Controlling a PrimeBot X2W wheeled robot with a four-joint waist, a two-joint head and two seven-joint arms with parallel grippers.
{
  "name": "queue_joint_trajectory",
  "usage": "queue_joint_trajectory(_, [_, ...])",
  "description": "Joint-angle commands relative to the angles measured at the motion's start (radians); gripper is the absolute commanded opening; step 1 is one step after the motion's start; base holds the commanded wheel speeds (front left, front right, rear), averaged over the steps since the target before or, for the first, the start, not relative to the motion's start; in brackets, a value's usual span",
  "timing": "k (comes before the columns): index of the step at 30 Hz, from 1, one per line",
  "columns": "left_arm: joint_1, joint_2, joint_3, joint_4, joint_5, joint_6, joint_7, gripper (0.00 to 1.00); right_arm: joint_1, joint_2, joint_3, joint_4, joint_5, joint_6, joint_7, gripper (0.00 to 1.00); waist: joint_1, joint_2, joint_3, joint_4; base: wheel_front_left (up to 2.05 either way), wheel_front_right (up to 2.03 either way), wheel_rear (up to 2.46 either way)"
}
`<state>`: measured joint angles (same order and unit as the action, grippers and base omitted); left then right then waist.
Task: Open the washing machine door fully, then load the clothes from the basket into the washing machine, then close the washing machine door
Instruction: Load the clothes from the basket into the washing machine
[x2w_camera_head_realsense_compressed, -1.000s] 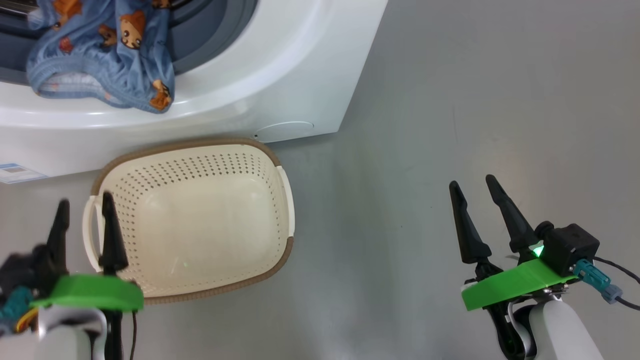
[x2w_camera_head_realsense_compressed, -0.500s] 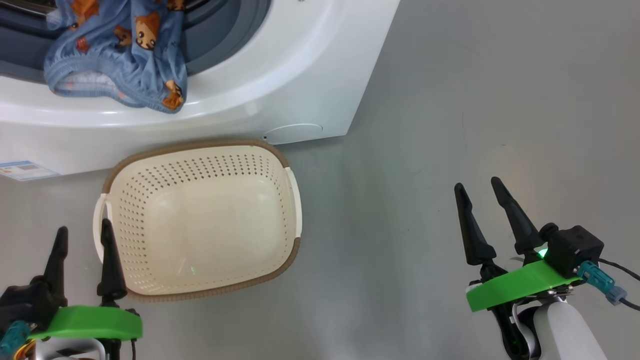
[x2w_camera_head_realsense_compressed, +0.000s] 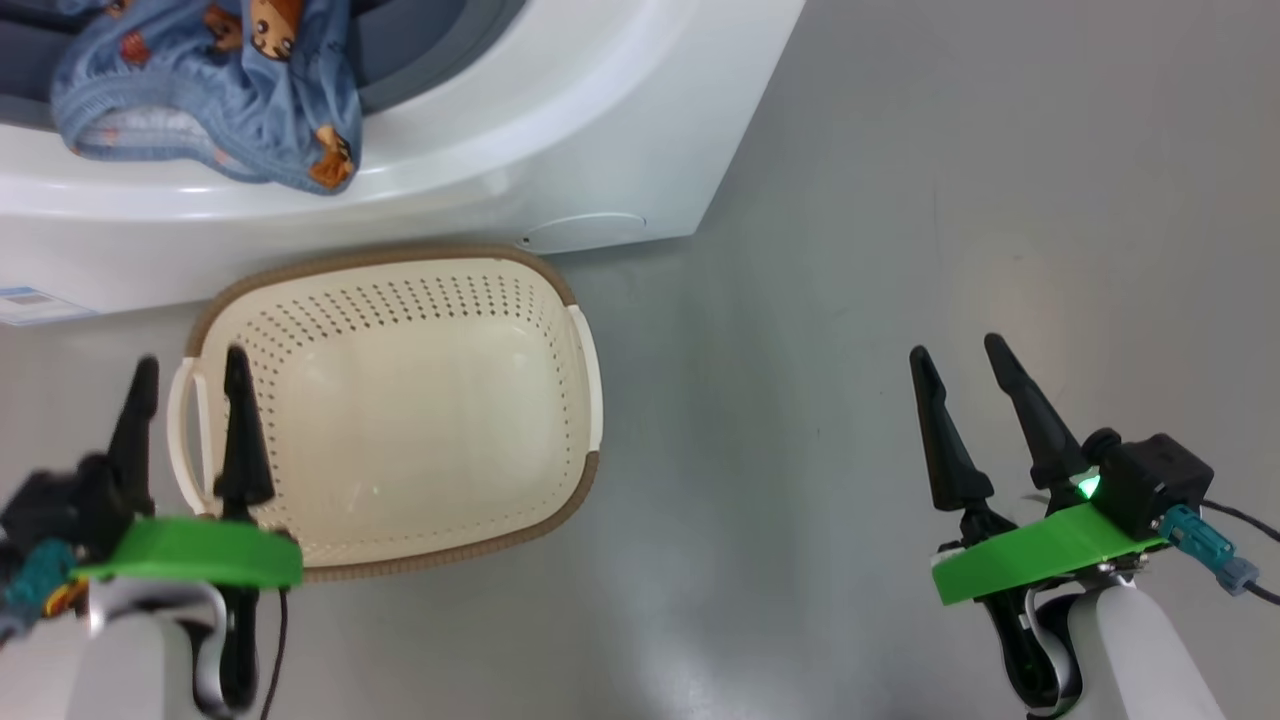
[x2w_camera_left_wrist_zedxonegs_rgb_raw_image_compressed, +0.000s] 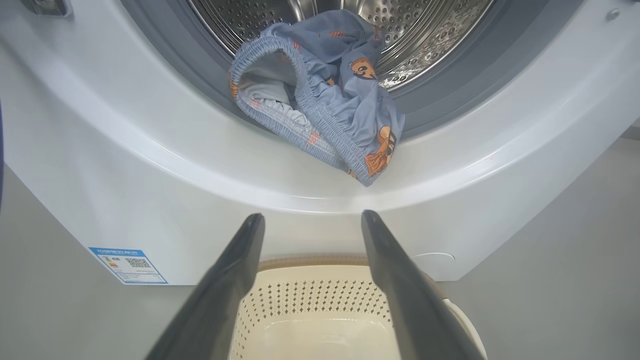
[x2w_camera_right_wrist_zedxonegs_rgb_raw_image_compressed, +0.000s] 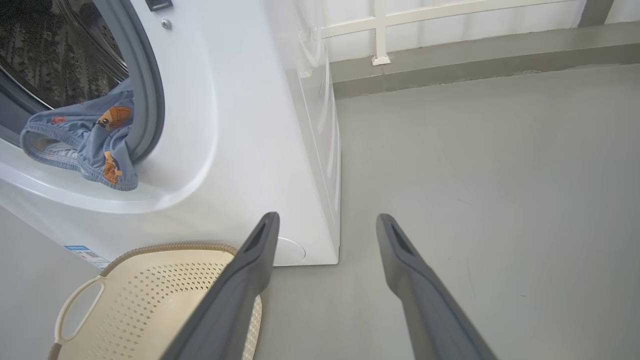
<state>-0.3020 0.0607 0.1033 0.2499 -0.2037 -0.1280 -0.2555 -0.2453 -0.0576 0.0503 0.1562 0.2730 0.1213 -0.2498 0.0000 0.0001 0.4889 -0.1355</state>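
Blue clothes (x2w_camera_head_realsense_compressed: 250, 110) drape over the washer (x2w_camera_head_realsense_compressed: 600, 130) lip, partly inside the drum (x2w_camera_left_wrist_zedxonegs_rgb_raw_image_compressed: 425, 30). Cream basket (x2w_camera_head_realsense_compressed: 400, 300) sits on the floor (x2w_camera_head_realsense_compressed: 900, 200) just below; left fingers (x2w_camera_head_realsense_compressed: 240, 430) over its edge, right fingers (x2w_camera_head_realsense_compressed: 945, 440) well apart, both wide, gripping nothing.

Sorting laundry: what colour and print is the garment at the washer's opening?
The garment is light blue with orange-brown cartoon figures; clearest in left wrist view.

washing machine (x2w_camera_head_realsense_compressed: 560, 150) cropped, label sticker (x2w_camera_head_realsense_compressed: 35, 303) print illegible

Blue clothes (x2w_camera_left_wrist_zedxonegs_rgb_raw_image_compressed: 345, 105) with orange, seemingly bear, prints; cream basket (x2w_camera_head_realsense_compressed: 400, 310).
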Motion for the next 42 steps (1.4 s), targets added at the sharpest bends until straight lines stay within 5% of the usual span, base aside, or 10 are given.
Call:
queue_joint_trajectory(1, [-0.032,0.031,0.017,-0.002,-0.009,-0.003,-0.006,1.00,-0.007,0.003,0.019,-0.025,-0.005,0.009,-0.012,1.00,0.0000,-0.0001,0.015,-0.007,0.00,0.00,0.00])
queue_joint_trajectory(18, [-0.368,0.152,-0.147,0.307,-0.152,-0.003,-0.006,1.00,-0.051,0.007,0.055,-0.029,0.047,0.009,-0.012,1.00,0.0000,-0.0001,0.085,-0.091,0.00,0.00,0.00])
queue_joint_trajectory(34, [-0.521,0.235,-0.236,0.449,-0.249,-0.003,-0.006,1.00,-0.049,0.007,0.079,-0.029,0.076,0.009,-0.012,1.00,0.0000,-0.0001,0.089,-0.151,0.00,0.00,0.00])
queue_joint_trajectory(35, [-0.524,0.235,-0.237,0.449,-0.250,-0.003,-0.006,0.84,-0.049,0.007,0.079,-0.029,0.077,0.009,-0.012,1.00,0.0000,-0.0001,0.088,-0.152,0.00,0.00,0.00])
queue_joint_trajectory(36, [-0.525,0.234,-0.238,0.450,-0.250,-0.003,-0.006,0.56,-0.047,0.007,0.079,-0.029,0.077,0.009,-0.012,1.00,0.0000,-0.0001,0.087,-0.153,0.00,0.00,0.00])
queue_joint_trajectory(39, [-0.525,0.230,-0.242,0.451,-0.253,-0.003,-0.006,0.11,-0.043,0.007,0.080,-0.030,0.078,0.009,-0.012,1.00,0.0000,-0.0001,0.085,-0.153,0.00,0.00,0.00])
queue_joint_trajectory(42, [-0.523,0.226,-0.245,0.440,-0.259,-0.003,-0.006,0.05,-0.041,0.007,0.082,-0.029,0.080,0.009,-0.012,1.00,0.0000,-0.0001,0.083,-0.153,0.00,0.00,0.00])
